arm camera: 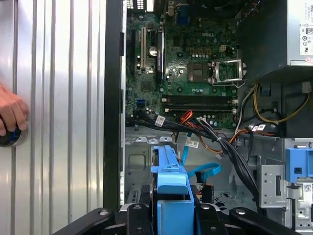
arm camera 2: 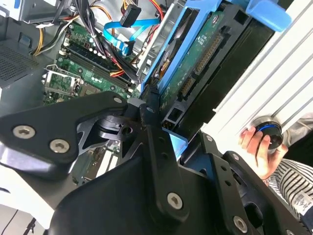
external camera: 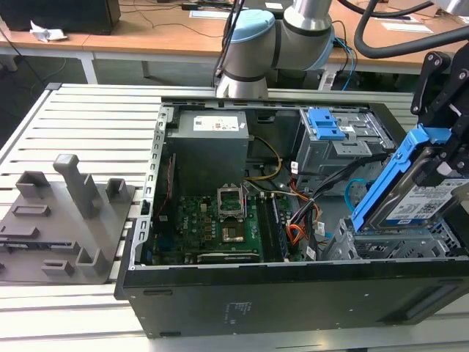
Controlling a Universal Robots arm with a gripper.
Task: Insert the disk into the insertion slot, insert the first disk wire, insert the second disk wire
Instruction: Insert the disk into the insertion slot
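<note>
The gripper is closed on the disk. Its two black fingers press on the end of the blue carrier, with no gap visible there. The disk is in the air at the exterior view's right of the motherboard and it is strongly tilted. Its high end is at the gripper and its low end is at the top of the slot. It does not lie flat inside the slot. I cannot tell if the low edge touches the metal.

The slot is the grey cage with holes, also at the exterior view's right of the motherboard, in the near corner of the case. The blue wire makes a loop between the motherboard and the disk, and its end hangs free. A bundle of black and orange wires runs beside the motherboard's edge on that same side.

In both wrist views a person's hand rests on a round black knob on the slatted table, well apart from the motherboard and outside the case.
</note>
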